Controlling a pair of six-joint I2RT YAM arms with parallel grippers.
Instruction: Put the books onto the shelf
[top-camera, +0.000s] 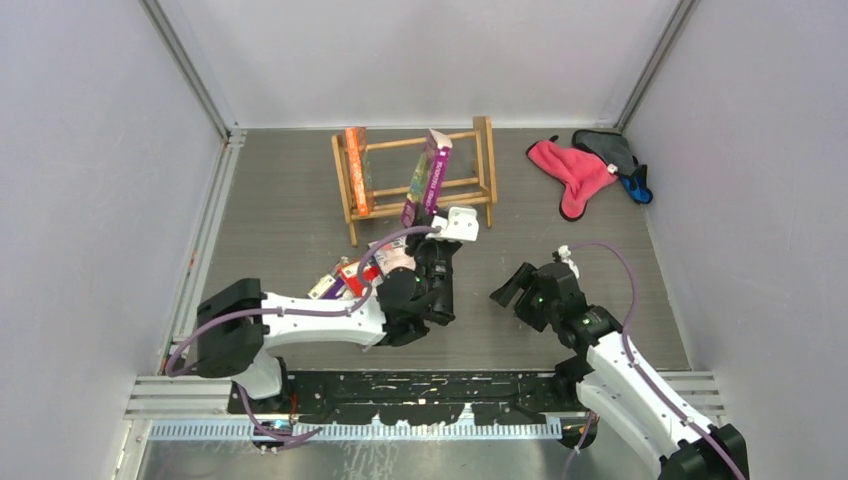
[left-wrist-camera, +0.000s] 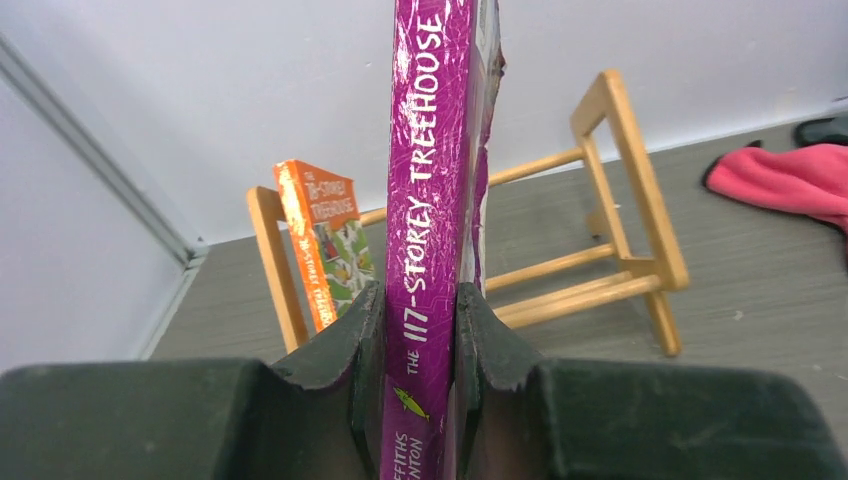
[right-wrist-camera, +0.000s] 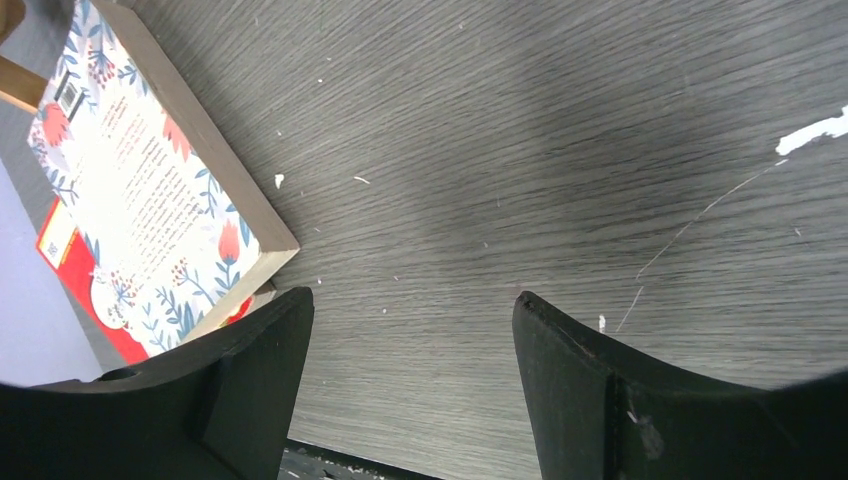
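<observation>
Right up at the lens, your left pincer (left-wrist-camera: 420, 300) is clamped hard on the spine of the purple book (left-wrist-camera: 430, 150). Both fingers (left-wrist-camera: 365, 330) press flat against it, and the book stands straight up out of the grip. Just past the fingertips and off to the left stands the orange book (left-wrist-camera: 325, 240), upright against the left end frame of the shelf (left-wrist-camera: 630, 170). The shelf's right end frame sits beyond the pincer and to its right, with the rails running between the two ends.

From overhead, the purple book leans over the middle of the shelf, top tilted toward the right end frame and lower end in the pincer, just on the near side of the front rail. You can't tell from here whether it touches a rail. Well off to the right of that pincer, past the shelf, a pink cloth (top-camera: 575, 170) lies on the table with a grey cloth (top-camera: 608, 148) touching it.

Now your right pincer (right-wrist-camera: 410, 298) — jaws spread wide, nothing between them, aimed down at the grey table (right-wrist-camera: 560, 150). Ahead of its left finger and off to that side lies a flowered book (right-wrist-camera: 140, 190), flat, stacked on a red book (right-wrist-camera: 75, 270) whose edge peeks out underneath.
</observation>
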